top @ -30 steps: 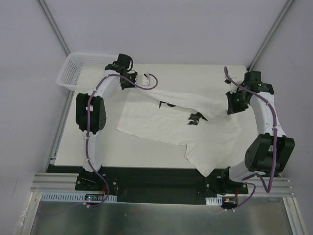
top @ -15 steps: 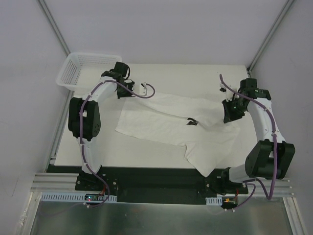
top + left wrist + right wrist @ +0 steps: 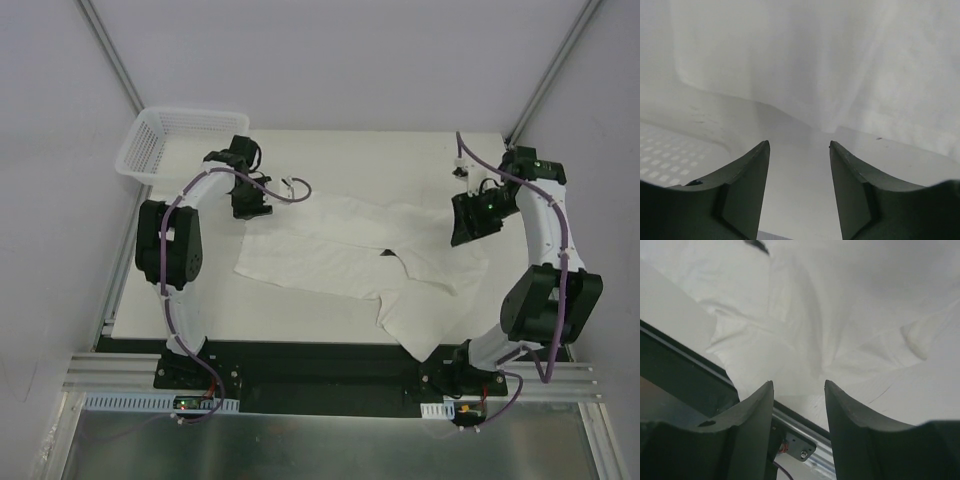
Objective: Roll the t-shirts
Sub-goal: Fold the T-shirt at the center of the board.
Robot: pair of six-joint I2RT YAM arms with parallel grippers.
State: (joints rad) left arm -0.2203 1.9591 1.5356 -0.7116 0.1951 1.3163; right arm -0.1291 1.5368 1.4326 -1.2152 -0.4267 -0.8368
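White walls close in the worktop (image 3: 350, 150) on three sides. From above, the left arm bends up and over. Its left gripper (image 3: 251, 205) points down at the far left corner of the t-shirt (image 3: 330, 255). The right arm curls in from the right side, and the right gripper (image 3: 465, 228) hangs over the far right edge of the t-shirt. A white basket (image 3: 140, 150) sits in the far left corner, apart from the t-shirt. Bare worktop shows behind the t-shirt and to its left. The t-shirt lies in the middle, spread out and wrinkled. One flap reaches the near edge by the right arm's base. A small part of a dark print (image 3: 388, 252) shows near its middle.

From the left wrist, the two dark fingers stand apart with nothing between them. Soft white cloth fills the top, and smooth worktop lies below.

From the right wrist, the fingers also stand apart and hold nothing. The wrinkled t-shirt lies under them, next to a black rail (image 3: 685, 375) at the worktop's edge.
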